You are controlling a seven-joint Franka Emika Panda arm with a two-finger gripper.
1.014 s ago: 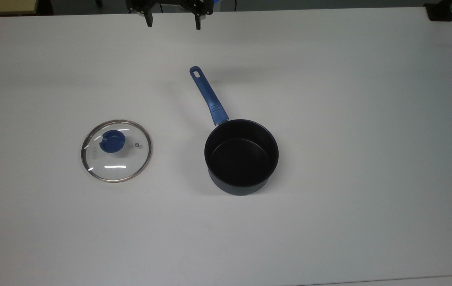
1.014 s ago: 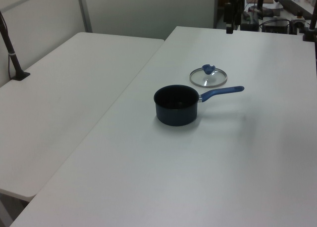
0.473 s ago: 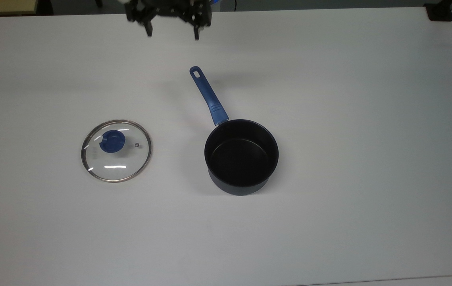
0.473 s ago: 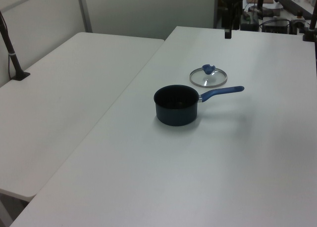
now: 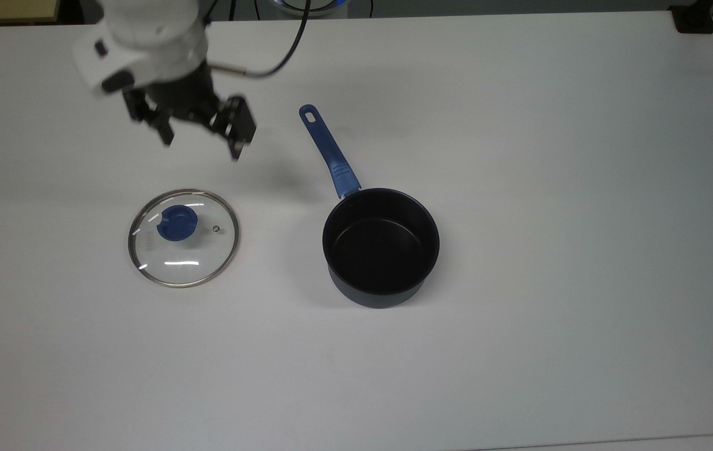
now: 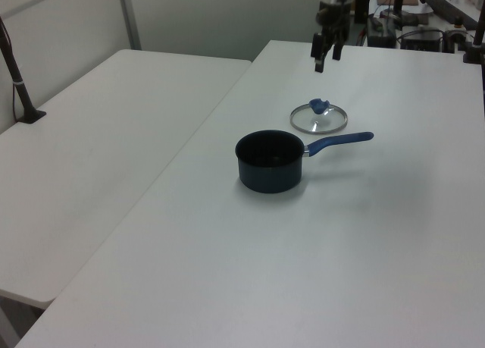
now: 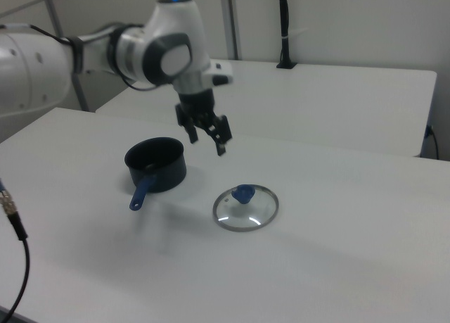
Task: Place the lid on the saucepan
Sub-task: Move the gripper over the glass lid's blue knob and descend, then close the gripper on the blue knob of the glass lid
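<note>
Lid: lies flat on the white counter, blue knob up and set off-centre toward the top view's upper left, a small vent hole beside the knob; nothing touches it.
Lid against the tool: in the top view the tool hangs above the counter, up the picture from the lid and a little to its right, clearly apart from the steel rim; in the right view the tool sits above and to the left of the lid.
Tool: two dark fingers spread wide with nothing between them (the gap is plain in the top view and in the right view), pointing down toward the counter.
Saucepan: upright and empty, well apart from the lid on the top view's right; its long blue handle runs up and to the left in the top view.
Left view: the lid lies just behind the saucepan, the tool above and behind the lid.
</note>
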